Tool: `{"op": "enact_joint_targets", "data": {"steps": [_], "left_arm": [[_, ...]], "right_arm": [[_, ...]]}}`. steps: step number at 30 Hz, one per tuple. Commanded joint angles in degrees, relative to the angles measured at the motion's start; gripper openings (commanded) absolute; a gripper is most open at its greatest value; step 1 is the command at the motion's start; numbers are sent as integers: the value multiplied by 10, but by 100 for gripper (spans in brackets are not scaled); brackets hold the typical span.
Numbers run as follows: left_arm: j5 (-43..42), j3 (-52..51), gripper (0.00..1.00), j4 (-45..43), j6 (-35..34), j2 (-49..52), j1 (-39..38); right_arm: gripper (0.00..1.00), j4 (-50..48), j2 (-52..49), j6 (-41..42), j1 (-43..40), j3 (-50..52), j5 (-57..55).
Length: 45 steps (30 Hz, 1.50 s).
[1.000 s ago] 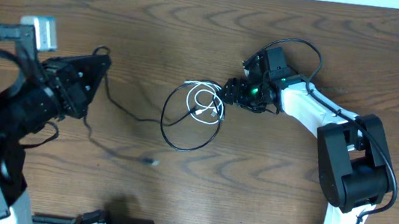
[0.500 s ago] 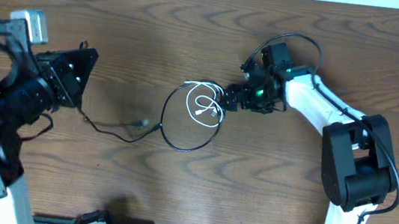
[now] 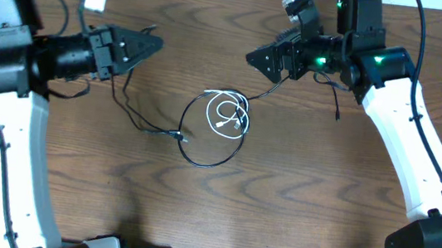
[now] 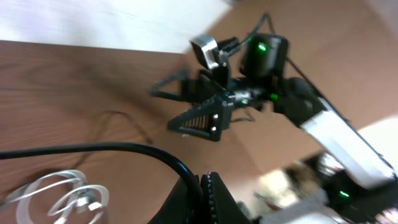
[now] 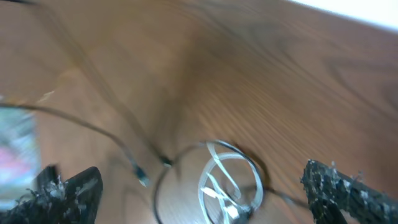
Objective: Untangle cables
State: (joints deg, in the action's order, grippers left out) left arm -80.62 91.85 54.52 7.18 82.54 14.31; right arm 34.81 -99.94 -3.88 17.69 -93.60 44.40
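There goes the left gripper [image 3: 153, 43], up from nine o'clock on the table to about ten and swinging round to point across. The black cable [image 3: 133, 112] clamped in it comes along. The tail that trailed off toward seven o'clock is dragged in, its plug [image 3: 182, 137] now at the nine o'clock edge of the loop [image 3: 200, 159]. The right gripper [image 3: 255, 59] has left the loop's two o'clock rim, spread its jaws wide and lifted away toward one o'clock.
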Motion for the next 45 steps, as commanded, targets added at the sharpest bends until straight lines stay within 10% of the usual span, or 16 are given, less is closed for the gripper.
{"op": "enact_joint_targets", "data": {"steps": [1,27,31,35,45], "left_arm": [[-83,9,7,-11,3,4,-21],[-94,9,8,-63,-125,-7,-153],[-93,9,8,-76,-125,-7,-166],[-68,9,8,-88,-125,-7,-165],[105,9,38,-87,-124,-7,-163]], "right_arm": [[99,-24,-16,-70,12,2,157],[81,-307,-28,-83,102,2,236],[61,-321,-28,-83,102,2,254],[1,-320,-28,-57,98,2,241],[1,-332,-28,142,51,2,106]]}}
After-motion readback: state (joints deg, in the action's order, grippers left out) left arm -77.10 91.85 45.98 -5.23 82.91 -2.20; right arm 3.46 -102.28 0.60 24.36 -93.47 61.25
